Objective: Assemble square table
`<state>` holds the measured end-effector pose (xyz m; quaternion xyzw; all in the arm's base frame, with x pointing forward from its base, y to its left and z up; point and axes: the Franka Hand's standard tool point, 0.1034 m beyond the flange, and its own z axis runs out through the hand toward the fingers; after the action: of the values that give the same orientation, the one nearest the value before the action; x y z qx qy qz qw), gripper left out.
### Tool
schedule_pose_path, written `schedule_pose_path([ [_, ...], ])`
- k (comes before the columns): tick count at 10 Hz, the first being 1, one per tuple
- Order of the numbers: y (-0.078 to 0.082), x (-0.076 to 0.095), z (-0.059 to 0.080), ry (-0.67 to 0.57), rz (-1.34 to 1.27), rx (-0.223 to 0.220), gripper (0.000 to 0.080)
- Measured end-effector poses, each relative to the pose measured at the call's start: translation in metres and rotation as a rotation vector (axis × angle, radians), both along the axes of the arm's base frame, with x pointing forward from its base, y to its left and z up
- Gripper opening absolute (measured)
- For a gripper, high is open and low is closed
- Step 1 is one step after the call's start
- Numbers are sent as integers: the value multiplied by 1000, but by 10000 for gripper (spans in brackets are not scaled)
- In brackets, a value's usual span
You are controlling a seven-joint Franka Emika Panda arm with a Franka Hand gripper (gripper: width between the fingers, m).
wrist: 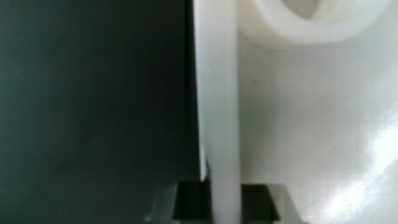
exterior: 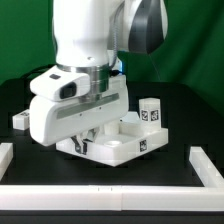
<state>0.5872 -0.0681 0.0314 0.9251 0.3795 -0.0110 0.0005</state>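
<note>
In the exterior view, your arm [exterior: 90,40] reaches down over the square table [exterior: 125,150], a white slab lying flat on the dark tabletop [exterior: 185,125]. The jaws are down at the slab, in plain view below the wrist housing. A tag-marked leg block [exterior: 150,112] stands upright off to one side of the jaws, in the slab's right corner. White border bars [exterior: 100,196] lie nearer the camera than the jaws.

In the wrist view, you see the slab's raised rim [wrist: 215,100] running straight out from between the fingers [wrist: 175,203]. One finger sits flush on each side, so the jaws are clamped narrowly on the rim. A round corner socket [wrist: 329,20] lies ahead of the jaws on the slab's inner side.
</note>
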Motion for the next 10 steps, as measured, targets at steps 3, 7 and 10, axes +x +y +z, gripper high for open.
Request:
schedule_pose_path([
  [3, 19, 15, -7, -4, 178, -13, 55],
  [7, 28, 33, 1, -34, 489, -81, 55],
  [10, 74, 82, 3, -111, 859, -127, 55],
])
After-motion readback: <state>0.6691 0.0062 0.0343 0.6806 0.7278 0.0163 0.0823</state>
